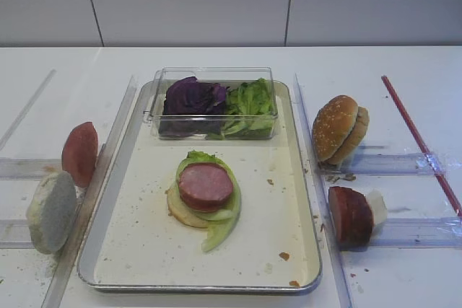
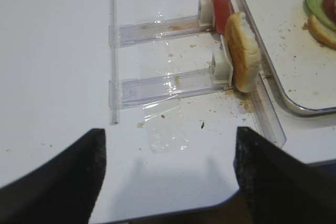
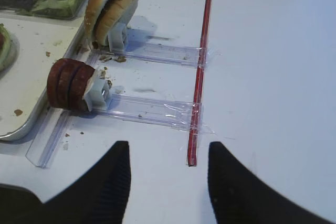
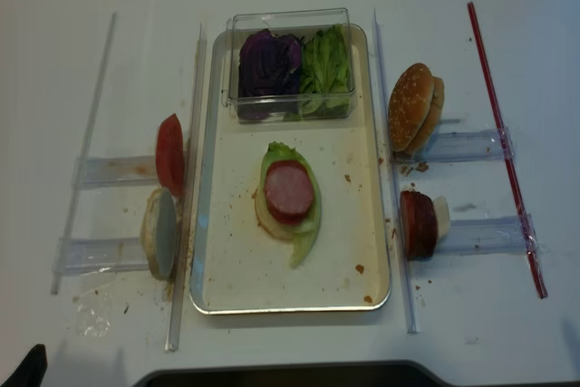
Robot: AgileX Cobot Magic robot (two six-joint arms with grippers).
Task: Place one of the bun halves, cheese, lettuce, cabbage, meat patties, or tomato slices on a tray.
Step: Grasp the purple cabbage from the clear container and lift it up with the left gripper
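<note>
On the silver tray (image 1: pixel 144 243) lies a stack: a bun half, a lettuce leaf (image 1: pixel 220 229) and a meat patty (image 1: pixel 205 185) on top. At the tray's far end, a clear box holds purple cabbage (image 1: pixel 191 99) and more lettuce (image 1: pixel 250 106). Left of the tray a tomato slice (image 1: pixel 79 153) and a pale bun half (image 1: pixel 51 211) stand on edge. On the right stand sesame bun halves (image 1: pixel 338 128) and meat patties (image 1: pixel 350 216). My left gripper (image 2: pixel 168 150) is open over the near-left table edge, holding nothing. My right gripper (image 3: pixel 167 156) hovers open over bare table, right of the patties (image 3: pixel 68 83).
Clear plastic rails (image 1: pixel 404 164) with white pushers (image 3: pixel 100 92) hold the upright food on both sides of the tray. A red strip (image 1: pixel 422 142) is taped across the right rails. Crumbs dot the tray floor and the table near the left rails (image 2: pixel 163 85).
</note>
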